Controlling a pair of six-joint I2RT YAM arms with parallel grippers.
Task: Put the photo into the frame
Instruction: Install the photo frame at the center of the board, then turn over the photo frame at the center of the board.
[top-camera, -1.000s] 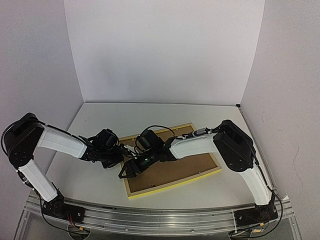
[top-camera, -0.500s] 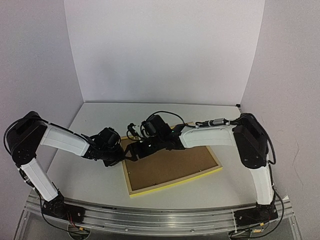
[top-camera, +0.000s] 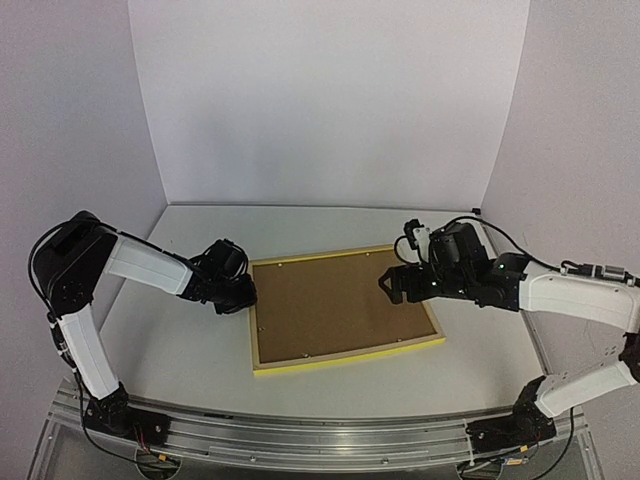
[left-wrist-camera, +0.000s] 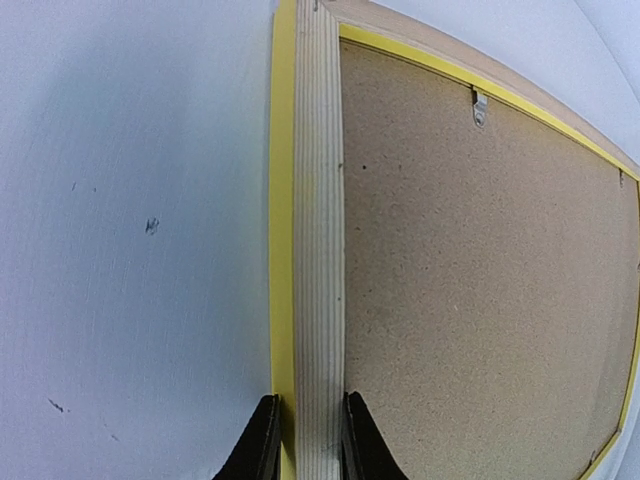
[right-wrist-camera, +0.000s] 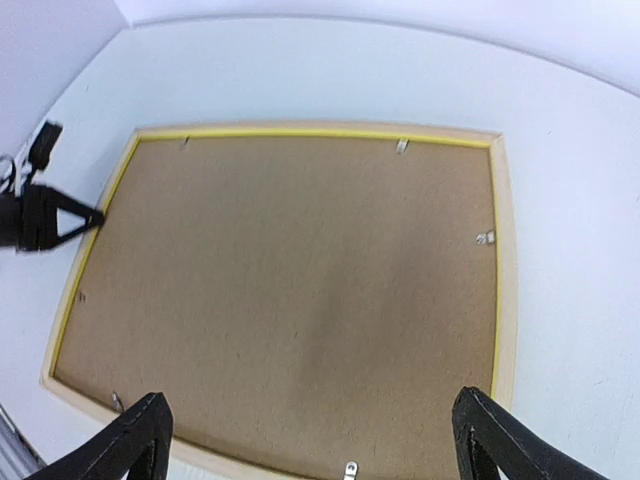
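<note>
I have the frame (top-camera: 350, 357) lying face-down on the worktop (top-camera: 190, 350), brown backing board (top-camera: 335, 305) up. My left pincer (left-wrist-camera: 308, 425) nips its left rail between narrow fingers, which I reckon is there to shift and turn it. My right pincer (top-camera: 392, 287) hangs wide and empty over the frame's right end. The photo shows nowhere; whether it sits under the board I cannot tell.

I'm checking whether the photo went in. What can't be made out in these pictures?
- Photo: in no view; whether it lies under the backing board cannot be told.
- Frame front: turned down, unseen in all views.
- Left hand, top view: fingertips hidden by its own wrist.
- Left wrist view: frame's corners cut off by the picture edges.
</note>
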